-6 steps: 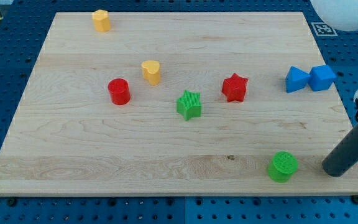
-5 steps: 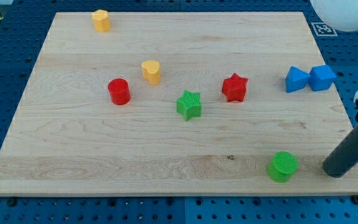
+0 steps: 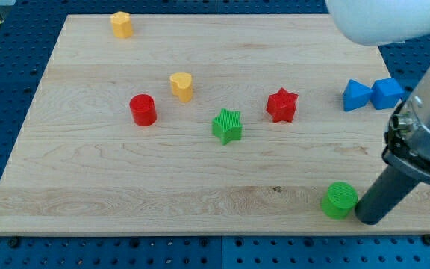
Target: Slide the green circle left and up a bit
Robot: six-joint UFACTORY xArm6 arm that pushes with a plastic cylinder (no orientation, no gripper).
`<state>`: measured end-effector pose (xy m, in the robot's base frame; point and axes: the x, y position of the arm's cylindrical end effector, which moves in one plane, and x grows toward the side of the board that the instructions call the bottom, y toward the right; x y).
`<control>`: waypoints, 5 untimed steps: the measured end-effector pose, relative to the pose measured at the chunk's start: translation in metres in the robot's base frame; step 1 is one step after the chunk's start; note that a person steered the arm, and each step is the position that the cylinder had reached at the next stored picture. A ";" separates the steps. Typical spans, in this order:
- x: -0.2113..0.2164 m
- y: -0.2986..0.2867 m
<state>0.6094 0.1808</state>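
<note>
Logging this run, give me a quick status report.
My tip right beside green circle, on its right. Circle near board's bottom edge. Up-left path open; green star far off.

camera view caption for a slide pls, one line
My tip sits just at the view's right of the green circle near the board's bottom edge, poised to push it left.

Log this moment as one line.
my tip: right of green circle, about touching | circle: bottom right of board | push: not visibly begun
</note>
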 end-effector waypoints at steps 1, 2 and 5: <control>-0.014 -0.014; -0.032 -0.040; -0.036 -0.134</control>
